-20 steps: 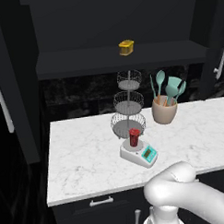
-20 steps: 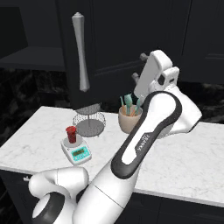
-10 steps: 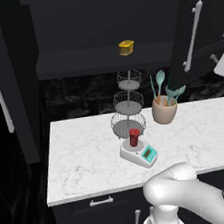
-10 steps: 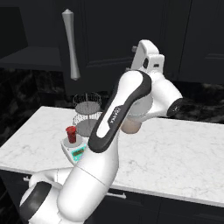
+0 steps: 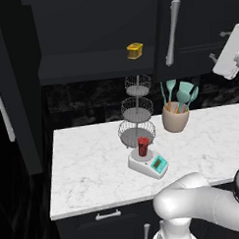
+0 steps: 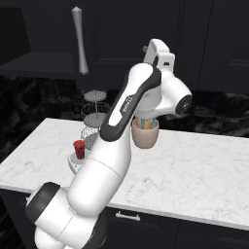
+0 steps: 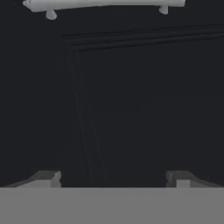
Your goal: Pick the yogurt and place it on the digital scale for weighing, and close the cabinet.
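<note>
The yogurt point(image 5: 143, 146), a small red cup, stands on the round plate of the white digital scale point(image 5: 149, 164) on the marble counter. From the right base view the yogurt point(image 6: 79, 148) shows just left of my arm, which hides most of the scale point(image 6: 74, 164). The black upper cabinet has its right door point(image 5: 191, 34) swung nearly flush, with its silver bar handle point(image 5: 172, 30) upright. Its left door point(image 5: 14, 96) stands wide open. My gripper point(image 7: 113, 179) is open and holds nothing, close against the right door's panel to the right of the handle point(image 7: 105, 4). It is high above the counter point(image 6: 155, 49).
A squat yellow container point(image 5: 134, 51) sits on the open cabinet shelf. A tiered wire basket stand point(image 5: 136, 111) rises behind the scale, and a beige crock of teal utensils point(image 5: 175, 116) is to its right. A drawer handle point(image 5: 108, 215) lies under the counter edge.
The right cabinet door has swung toward shut, its handle moving left in the left base view. My arm has swung with it, the open hand staying up by the door. The yogurt and scale have not moved.
</note>
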Controlling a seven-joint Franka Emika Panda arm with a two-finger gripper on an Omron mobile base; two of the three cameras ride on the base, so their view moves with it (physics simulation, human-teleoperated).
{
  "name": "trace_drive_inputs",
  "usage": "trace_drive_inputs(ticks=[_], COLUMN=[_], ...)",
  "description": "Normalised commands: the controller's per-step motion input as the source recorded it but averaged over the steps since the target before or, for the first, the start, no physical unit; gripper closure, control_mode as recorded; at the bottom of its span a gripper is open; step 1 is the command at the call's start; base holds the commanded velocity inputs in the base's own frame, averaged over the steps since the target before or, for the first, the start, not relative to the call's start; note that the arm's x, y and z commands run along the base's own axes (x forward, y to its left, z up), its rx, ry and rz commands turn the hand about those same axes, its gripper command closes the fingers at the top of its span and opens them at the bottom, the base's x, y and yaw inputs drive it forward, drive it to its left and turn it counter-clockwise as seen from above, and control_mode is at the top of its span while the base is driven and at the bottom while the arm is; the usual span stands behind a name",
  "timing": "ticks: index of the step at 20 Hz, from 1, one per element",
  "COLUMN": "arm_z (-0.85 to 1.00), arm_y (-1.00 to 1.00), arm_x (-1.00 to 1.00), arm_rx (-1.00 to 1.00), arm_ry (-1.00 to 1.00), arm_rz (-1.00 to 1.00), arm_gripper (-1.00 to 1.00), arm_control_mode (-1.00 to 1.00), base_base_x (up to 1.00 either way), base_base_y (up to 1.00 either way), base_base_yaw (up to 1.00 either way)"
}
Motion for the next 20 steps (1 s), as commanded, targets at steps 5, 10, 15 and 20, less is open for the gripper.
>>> trace_drive_inputs(ticks=[5,10,15,20], arm_z=[-0.27,-0.3,-0.22,-0.47], arm_y=[0.21,0.04,0.4,1.0], arm_x=[0.99,0.57,-0.45,-1.0], arm_rx=[0.0,0.0,0.0,-0.05], arm_ry=[0.0,-0.02,-0.05,-0.25], arm_rz=[-0.01,-0.03,-0.01,-0.05], arm_gripper=[-1.0,-1.0,-1.0,-1.0], arm_control_mode=[-1.0,-1.0,-1.0,-1.0], base_base_x=[0.0,0.0,0.0,0.0], base_base_y=[0.0,0.0,0.0,0.0], base_base_yaw=[0.0,0.0,0.0,0.0])
